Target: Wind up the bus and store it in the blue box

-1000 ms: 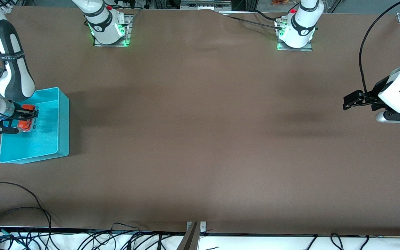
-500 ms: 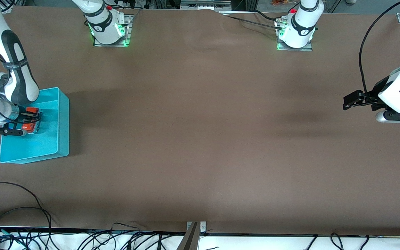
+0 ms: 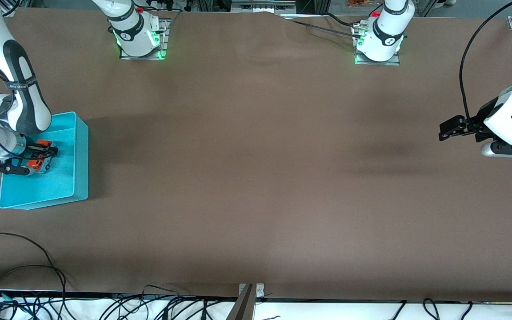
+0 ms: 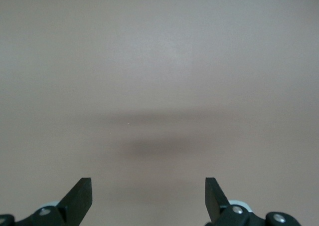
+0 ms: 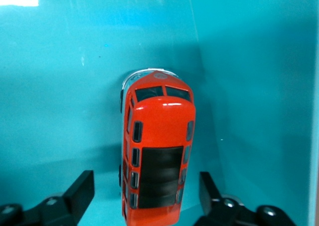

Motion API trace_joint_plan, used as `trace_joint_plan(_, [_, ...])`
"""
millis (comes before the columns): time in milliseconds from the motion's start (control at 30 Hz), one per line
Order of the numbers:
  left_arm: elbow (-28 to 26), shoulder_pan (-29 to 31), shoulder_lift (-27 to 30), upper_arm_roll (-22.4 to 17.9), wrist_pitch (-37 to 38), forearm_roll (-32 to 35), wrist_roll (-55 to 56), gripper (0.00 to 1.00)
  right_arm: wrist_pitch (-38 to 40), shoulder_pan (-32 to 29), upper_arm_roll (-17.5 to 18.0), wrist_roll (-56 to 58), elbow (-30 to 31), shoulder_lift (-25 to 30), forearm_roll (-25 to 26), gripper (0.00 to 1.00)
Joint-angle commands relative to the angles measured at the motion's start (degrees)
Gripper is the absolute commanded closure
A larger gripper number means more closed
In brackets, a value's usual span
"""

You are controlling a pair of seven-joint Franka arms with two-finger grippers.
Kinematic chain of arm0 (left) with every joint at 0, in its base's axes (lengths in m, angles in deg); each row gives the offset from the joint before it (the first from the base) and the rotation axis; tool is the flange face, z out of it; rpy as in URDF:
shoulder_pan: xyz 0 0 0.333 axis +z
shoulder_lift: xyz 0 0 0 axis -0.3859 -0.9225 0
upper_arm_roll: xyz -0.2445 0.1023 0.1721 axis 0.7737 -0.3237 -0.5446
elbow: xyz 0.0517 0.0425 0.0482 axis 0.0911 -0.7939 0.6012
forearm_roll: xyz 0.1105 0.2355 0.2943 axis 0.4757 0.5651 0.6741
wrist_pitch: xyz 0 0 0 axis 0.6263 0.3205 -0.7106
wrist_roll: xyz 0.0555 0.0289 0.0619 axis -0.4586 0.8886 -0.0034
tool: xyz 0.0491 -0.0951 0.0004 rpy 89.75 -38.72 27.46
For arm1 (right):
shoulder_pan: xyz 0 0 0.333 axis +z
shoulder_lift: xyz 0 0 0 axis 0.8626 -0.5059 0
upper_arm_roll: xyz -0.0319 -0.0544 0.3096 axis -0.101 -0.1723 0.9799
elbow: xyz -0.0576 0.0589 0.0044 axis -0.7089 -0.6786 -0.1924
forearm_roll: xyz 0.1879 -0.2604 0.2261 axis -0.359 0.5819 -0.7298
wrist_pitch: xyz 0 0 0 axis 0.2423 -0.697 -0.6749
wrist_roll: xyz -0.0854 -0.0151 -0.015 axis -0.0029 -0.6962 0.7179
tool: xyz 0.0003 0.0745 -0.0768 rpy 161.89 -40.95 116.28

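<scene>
Change: right gripper [image 5: 144, 193] has just been opened; its fingers are spread either side of the bus [image 5: 155, 165], no longer clamped.
Bus: set on the floor of the blue box [image 3: 67, 180], near one wall.
Left gripper [image 4: 148, 198]: held wide open, empty, waiting over bare table.
Meaning: storing is judged done; only withdrawal is left.

No text, label or number could be read anywhere; the dark band [image 3: 18, 83] on the right arm carried lettering too small to decipher.
</scene>
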Motion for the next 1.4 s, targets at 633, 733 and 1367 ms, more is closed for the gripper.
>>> trace_joint_plan(633, [-0.6, -0.4, 0.4, -0.4, -0.1, -1.0, -0.7, 0.00, 20.7, 0.0, 1.6, -0.6, -1.3, 13.4, 0.2, 0.00])
trace_joint_plan(733, [-0.6, -0.4, 0.4, -0.4, -0.1, -1.0, -0.7, 0.00, 23.4, 0.2, 1.7, -0.6, -1.2, 15.5, -0.2, 0.00])
trace_joint_plan(1367, [-0.6, -0.4, 0.4, -0.4, -0.1, -1.0, -0.7, 0.00, 36.2, 1.6, 3.5, -0.5, -1.1, 30.1, -6.6, 0.00])
